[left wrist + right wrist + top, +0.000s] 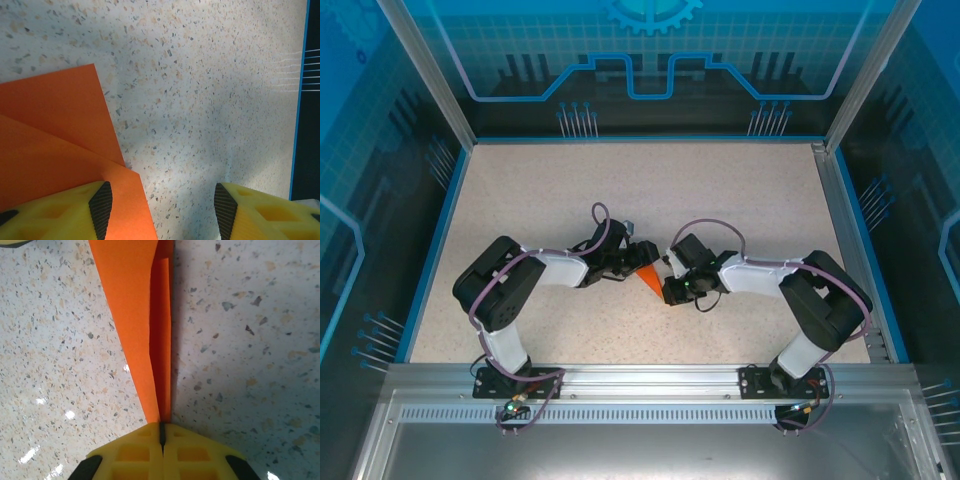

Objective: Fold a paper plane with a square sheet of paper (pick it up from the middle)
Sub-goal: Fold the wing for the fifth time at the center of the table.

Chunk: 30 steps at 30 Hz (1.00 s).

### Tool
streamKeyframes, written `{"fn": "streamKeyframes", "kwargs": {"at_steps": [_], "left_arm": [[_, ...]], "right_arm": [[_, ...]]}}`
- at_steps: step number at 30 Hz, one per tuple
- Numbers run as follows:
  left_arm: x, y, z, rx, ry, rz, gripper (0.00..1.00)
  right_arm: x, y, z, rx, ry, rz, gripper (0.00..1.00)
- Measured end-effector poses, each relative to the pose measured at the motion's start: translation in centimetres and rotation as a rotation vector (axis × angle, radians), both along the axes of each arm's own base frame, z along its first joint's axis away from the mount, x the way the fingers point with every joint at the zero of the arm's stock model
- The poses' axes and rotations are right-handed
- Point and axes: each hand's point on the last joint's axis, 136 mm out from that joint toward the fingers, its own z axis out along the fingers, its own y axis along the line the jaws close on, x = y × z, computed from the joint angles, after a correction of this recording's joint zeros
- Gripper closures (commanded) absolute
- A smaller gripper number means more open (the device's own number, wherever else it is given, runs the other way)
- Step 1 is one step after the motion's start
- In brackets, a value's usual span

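Observation:
The orange sheet of paper (648, 279) is folded into a slim pointed wedge, like a paper plane, and lies at the table's middle between both arms. My right gripper (161, 432) is shut on the folded paper (131, 300) at its narrow tip, and the layers fan away from the jaws. From above, the right gripper (667, 287) sits at the wedge's near right end. My left gripper (162, 210) is open at the wedge's far left side. Its left finger (101, 210) hovers over the paper's layered flaps (50, 135), and its right finger (225, 210) is over bare table.
The speckled tabletop (570, 190) stretches behind and beside the arms, bounded by a blue rim (432, 250) and metal frame posts. A blue edge strip (299, 125) runs along the right of the left wrist view.

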Motion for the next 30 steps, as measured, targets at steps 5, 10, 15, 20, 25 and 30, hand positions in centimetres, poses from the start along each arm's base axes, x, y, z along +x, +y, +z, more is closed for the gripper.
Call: {"fn": "streamKeyframes", "kwargs": {"at_steps": [5, 10, 15, 20, 25, 30], "left_arm": [[0.01, -0.01, 0.01, 0.0, 0.0, 0.0, 0.4], [0.01, -0.01, 0.01, 0.0, 0.0, 0.0, 0.4], [0.0, 0.0, -0.01, 0.0, 0.001, 0.0, 0.4], [-0.02, 0.01, -0.03, 0.001, 0.002, 0.0, 0.4], [-0.01, 0.01, -0.03, 0.002, 0.004, 0.0, 0.4], [-0.05, 0.03, -0.08, 0.006, 0.008, 0.0, 0.4]], "right_arm": [[-0.15, -0.12, -0.02, -0.037, -0.015, 0.008, 0.95], [-0.11, -0.12, -0.04, -0.04, -0.013, 0.007, 1.0], [-0.08, -0.07, -0.09, -0.072, -0.008, 0.011, 0.97], [-0.15, -0.11, -0.14, -0.115, -0.033, 0.017, 0.97], [-0.23, -0.08, -0.34, -0.181, -0.055, 0.017, 0.99], [-0.32, -0.28, -0.57, -0.236, -0.067, -0.022, 1.0]]}}
